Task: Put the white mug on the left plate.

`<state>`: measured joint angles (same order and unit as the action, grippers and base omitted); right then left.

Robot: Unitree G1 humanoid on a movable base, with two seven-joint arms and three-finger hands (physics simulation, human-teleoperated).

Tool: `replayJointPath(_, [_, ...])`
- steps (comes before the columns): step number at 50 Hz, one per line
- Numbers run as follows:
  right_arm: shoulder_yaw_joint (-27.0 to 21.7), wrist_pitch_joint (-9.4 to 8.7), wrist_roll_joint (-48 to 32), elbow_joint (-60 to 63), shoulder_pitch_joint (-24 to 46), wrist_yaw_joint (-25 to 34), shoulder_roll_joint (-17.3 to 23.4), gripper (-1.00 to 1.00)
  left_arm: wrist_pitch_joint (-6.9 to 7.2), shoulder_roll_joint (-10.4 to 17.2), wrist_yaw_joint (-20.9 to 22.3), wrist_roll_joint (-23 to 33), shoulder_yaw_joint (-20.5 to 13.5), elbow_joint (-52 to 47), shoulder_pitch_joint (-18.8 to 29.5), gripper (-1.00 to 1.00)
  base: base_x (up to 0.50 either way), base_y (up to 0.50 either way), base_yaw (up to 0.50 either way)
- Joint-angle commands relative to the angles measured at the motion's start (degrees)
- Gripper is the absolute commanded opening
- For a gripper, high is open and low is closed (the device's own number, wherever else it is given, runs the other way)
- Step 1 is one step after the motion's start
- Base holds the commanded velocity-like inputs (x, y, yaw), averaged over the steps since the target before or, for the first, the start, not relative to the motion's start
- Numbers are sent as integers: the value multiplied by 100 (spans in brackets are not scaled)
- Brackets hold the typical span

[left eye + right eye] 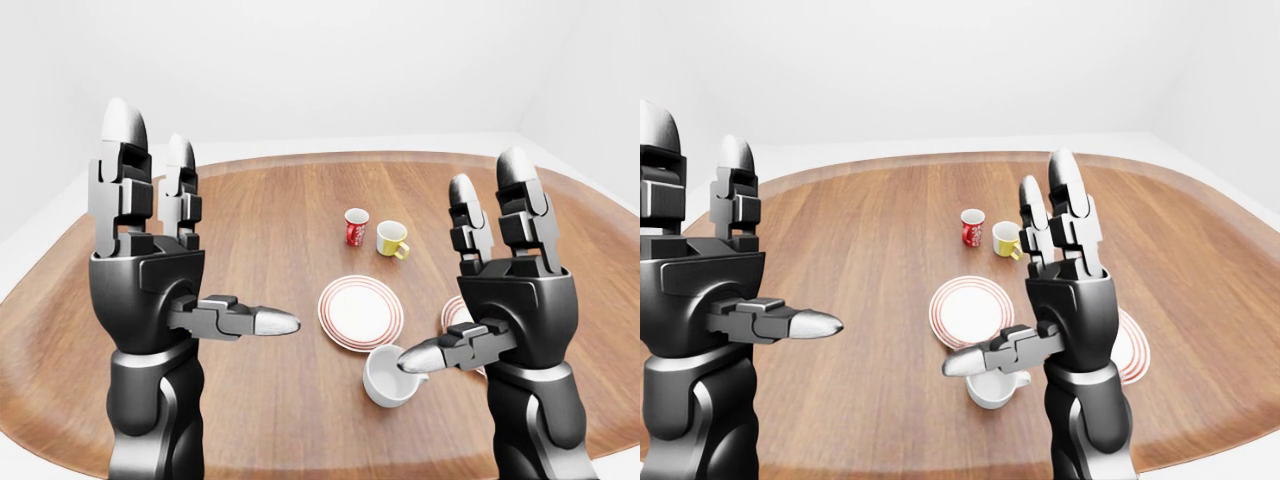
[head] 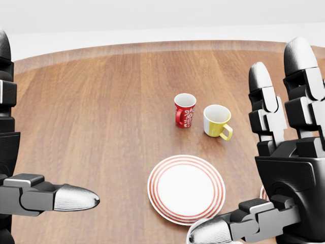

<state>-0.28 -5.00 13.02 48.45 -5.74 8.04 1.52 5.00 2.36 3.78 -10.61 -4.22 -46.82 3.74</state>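
The white mug point(image 1: 385, 378) stands upright on the wooden table point(image 1: 270, 230), just below and right of the left plate point(image 1: 361, 312), a white plate with red rings. My right hand point(image 1: 450, 265) is open and held upright, and its thumb point(image 1: 425, 355) reaches over the mug's rim without closing on it. My left hand point(image 1: 215, 230) is open too, raised at the left with its thumb pointing right, well away from the mug. In the head view only the mug's rim point(image 2: 192, 235) peeks out under the right thumb.
A red patterned mug point(image 1: 355, 227) and a yellow mug point(image 1: 391, 238) stand side by side above the left plate. A second ringed plate point(image 1: 1132, 345) lies to the right, mostly hidden behind my right hand. The table's curved edge runs near the bottom of the eye views.
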Motion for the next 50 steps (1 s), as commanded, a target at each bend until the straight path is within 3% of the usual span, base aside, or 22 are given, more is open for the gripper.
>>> replayJointPath(1, [263,0,-65,-6,-833,132,57,100,0,-8,7,30,19,-24,-2,100,0,0,0])
replayJointPath(10, [550,0,-300,211,-1244,450,240,100,0,-15,10,33,23,-2,-5,100,0,0,0])
replayJointPath(21, [369,0,130,712,-1216,920,274,100,0,-13,22,37,14,42,-18,100,0,0,0])
replayJointPath(29, [576,0,46,827,-1349,1042,421,100,0,-12,18,34,16,29,-15,100,0,0,0])
replayJointPath(32, [722,0,-169,1080,-1366,1045,567,100,0,-15,16,40,30,21,-20,100,0,0,0])
replayJointPath(34, [1048,0,-755,985,-1415,971,909,100,0,-14,18,39,26,14,-18,100,0,0,0])
replayJointPath(42, [1608,0,-2172,903,-1628,1147,1226,100,0,-12,16,35,21,3,-15,100,0,0,0])
replayJointPath(50, [1777,0,-3054,1057,-1731,1525,1207,100,0,-9,24,36,22,0,-9,100,0,0,0])
